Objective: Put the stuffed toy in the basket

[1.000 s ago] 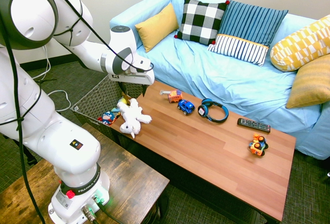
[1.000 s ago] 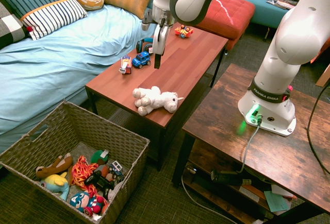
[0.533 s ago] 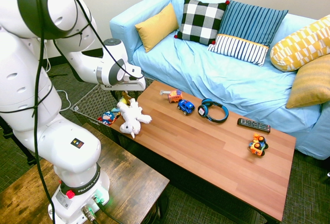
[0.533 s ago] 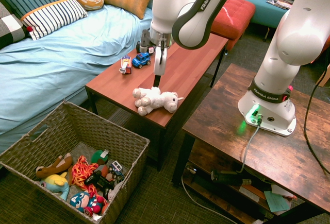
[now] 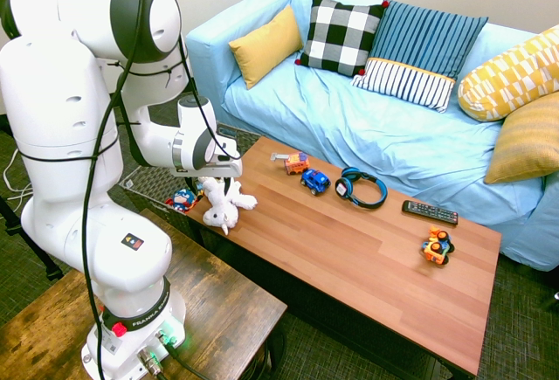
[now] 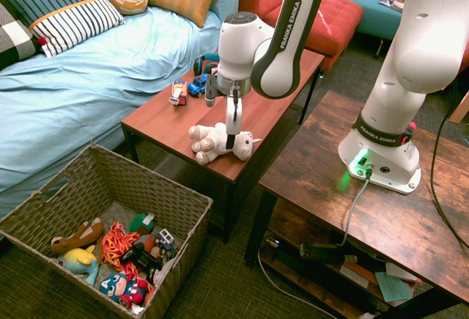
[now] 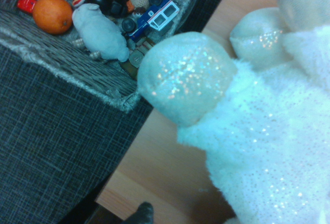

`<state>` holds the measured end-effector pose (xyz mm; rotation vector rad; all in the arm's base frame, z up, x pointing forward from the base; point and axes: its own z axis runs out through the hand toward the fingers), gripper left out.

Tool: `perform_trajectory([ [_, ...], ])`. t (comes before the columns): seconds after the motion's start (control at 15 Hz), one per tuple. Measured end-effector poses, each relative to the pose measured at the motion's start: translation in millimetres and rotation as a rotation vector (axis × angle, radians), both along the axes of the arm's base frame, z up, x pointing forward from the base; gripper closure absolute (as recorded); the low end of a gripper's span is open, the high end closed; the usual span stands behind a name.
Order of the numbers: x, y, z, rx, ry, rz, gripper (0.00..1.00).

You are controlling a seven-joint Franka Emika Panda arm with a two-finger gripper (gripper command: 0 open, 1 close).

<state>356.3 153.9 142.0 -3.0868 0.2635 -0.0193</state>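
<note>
The gripper [image 6: 222, 117] stood wide open, pointing down over the toy [image 6: 218, 141]. The toy lay on its side near the table's [image 6: 260, 106] end, long axis along that edge, partly hidden by a finger. The basket [image 6: 176, 198] sat on the floor nearby; toy cars [image 6: 189, 86] stood farther along the table.

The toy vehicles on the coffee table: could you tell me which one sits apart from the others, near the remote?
The orange toy vehicle, alone at the table's far end beside the remote. The blue car and the orange truck sit together near the headphones.
</note>
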Motion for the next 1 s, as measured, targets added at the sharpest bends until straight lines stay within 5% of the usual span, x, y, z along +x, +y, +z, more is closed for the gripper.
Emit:
perform_trajectory([
  [0.27,3,2,-29,-0.004,0.017,-0.014,0.0],
  [0.33,5,0,-34,-0.003,0.018,-0.027,1.0],
  [1.0,26,-3,-61,0.007,0.034,-0.042,1.0],
])
